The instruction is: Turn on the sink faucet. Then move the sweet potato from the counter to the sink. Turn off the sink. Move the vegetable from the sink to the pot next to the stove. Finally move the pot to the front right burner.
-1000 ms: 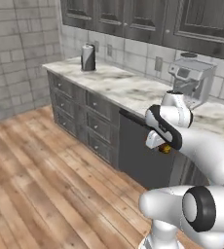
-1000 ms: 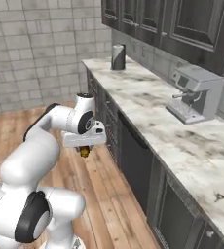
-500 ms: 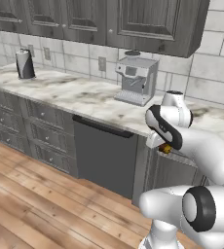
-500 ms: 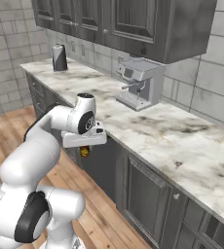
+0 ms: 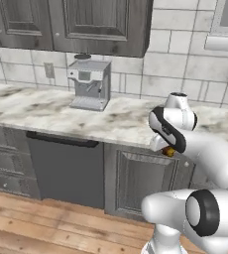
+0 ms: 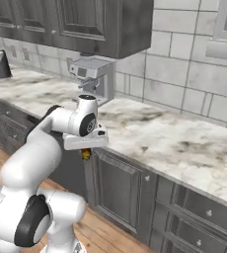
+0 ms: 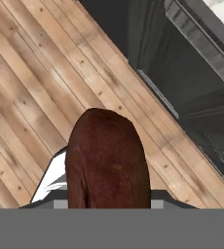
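Turned rightward toward the marble surface point(image 5: 116, 121), fingers point(image 7: 106, 202) hold the rough, reddish-brown oblong potato point(image 7: 106, 163), pointing floorward.

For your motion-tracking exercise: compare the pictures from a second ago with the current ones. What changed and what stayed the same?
The whole view shifted: the base turned to the right, so the camera moved and not the things. The coffee machine now sits nearer the middle of the picture. The arm kept its tucked pose, and the gripper stays closed on the sweet potato over the wooden floor.
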Controlling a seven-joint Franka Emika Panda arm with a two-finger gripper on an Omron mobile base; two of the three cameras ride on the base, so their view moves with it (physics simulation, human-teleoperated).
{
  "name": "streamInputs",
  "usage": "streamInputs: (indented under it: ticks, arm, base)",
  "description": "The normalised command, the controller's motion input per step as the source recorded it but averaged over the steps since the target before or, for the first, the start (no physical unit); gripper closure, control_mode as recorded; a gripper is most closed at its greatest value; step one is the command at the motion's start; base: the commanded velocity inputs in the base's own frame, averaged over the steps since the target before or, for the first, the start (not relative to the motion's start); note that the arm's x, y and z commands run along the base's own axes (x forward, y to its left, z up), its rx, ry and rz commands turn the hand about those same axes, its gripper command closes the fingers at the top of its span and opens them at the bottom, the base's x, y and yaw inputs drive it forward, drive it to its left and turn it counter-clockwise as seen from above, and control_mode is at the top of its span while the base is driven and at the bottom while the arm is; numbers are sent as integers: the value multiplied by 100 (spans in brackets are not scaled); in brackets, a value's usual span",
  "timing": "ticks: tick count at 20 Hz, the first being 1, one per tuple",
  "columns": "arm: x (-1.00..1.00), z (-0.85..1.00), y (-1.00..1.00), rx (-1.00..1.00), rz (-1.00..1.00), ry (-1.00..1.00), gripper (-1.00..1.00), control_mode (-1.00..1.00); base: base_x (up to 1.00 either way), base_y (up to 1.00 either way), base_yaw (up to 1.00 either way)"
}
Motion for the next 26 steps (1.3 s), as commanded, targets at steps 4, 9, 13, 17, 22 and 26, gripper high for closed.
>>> streamInputs:
  ticks: [4,9,13,17,22,26]
  arm:
    - [0,0,0,0,0,0,100,100]
    - [0,0,0,0,0,0,100,100]
    - [0,0,0,0,0,0,100,100]
    - [0,0,0,0,0,0,100,100]
    - [0,0,0,0,0,0,100,100]
    - [0,0,0,0,0,0,100,100]
  base:
    - [0,-17,-46]
    - [0,-32,-36]
    - [0,-48,-20]
    - [0,-64,-8]
    - [0,-76,-3]
    - [0,-85,-1]
